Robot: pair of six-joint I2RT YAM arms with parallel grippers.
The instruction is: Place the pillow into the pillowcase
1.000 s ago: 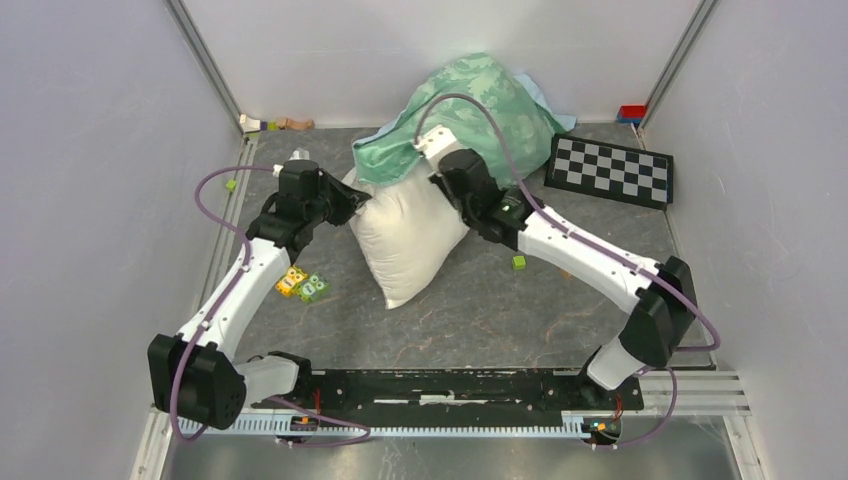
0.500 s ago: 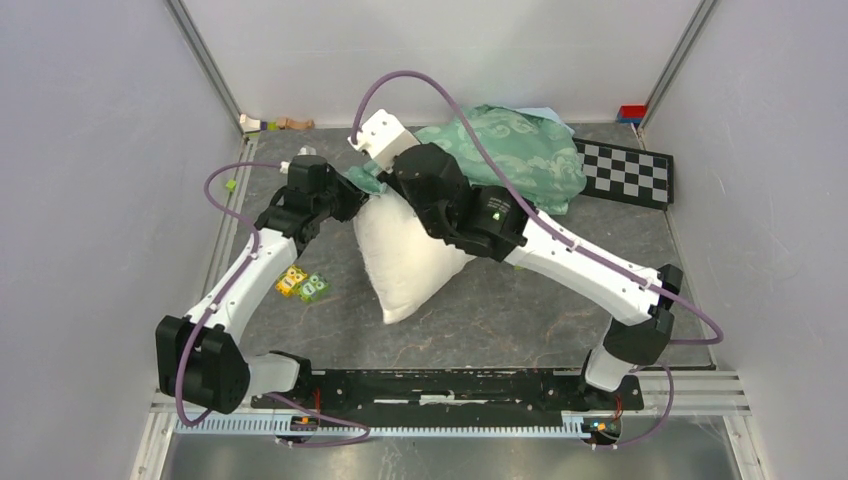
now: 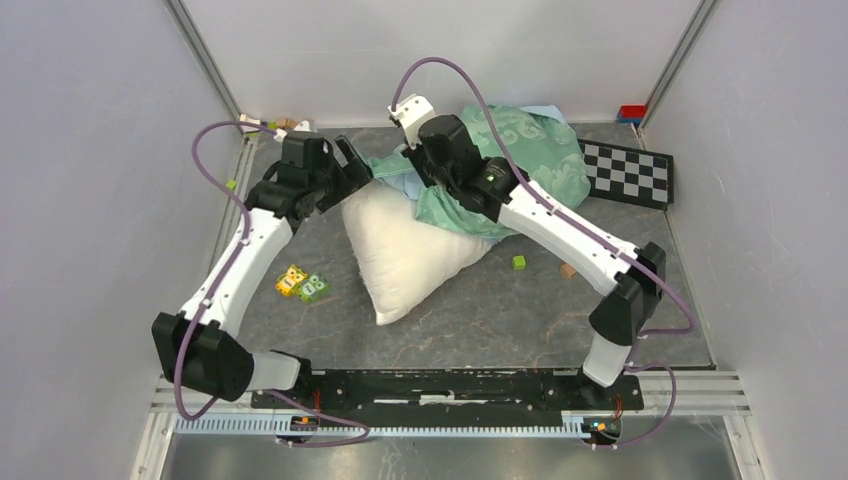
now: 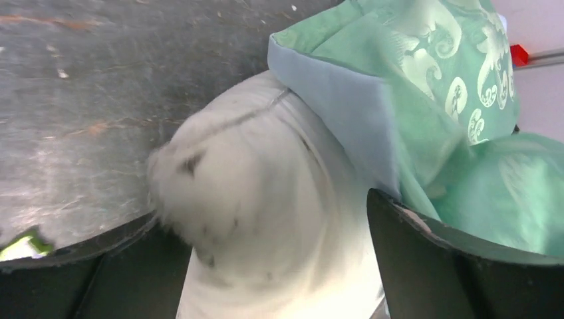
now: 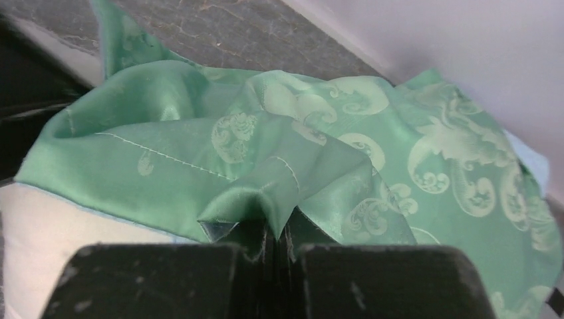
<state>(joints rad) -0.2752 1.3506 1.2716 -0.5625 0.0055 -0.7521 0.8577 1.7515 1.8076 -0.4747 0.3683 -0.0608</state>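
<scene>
The off-white pillow [image 3: 400, 255] lies slanted on the dark table, and its far end sits under the edge of the pillowcase [image 3: 525, 160]. That case is a crumpled mint-green heap with a pale pattern. My left gripper [image 3: 357, 172] is open at the pillow's far left corner. In the left wrist view the pillow [image 4: 266, 199] bulges between the spread jaws of this gripper [image 4: 263, 209], and the pillowcase [image 4: 412, 100] drapes over it with a light-blue hem. My right gripper [image 5: 276, 242] is shut on a fold of the pillowcase [image 5: 319, 166], just above the pillow [image 5: 60, 232].
A checkerboard [image 3: 613, 172] lies at the back right beside a red block [image 3: 632, 112]. Coloured blocks [image 3: 302, 285] sit left of the pillow, and a green cube [image 3: 519, 262] lies to its right. Small toys [image 3: 275, 125] rest by the back left wall. Walls close in three sides.
My left gripper has opened and let go of the pillow's corner. The pillow has dropped flatter. My right arm swung the pillowcase left over the pillow's end, and the heap has sunk lower.
</scene>
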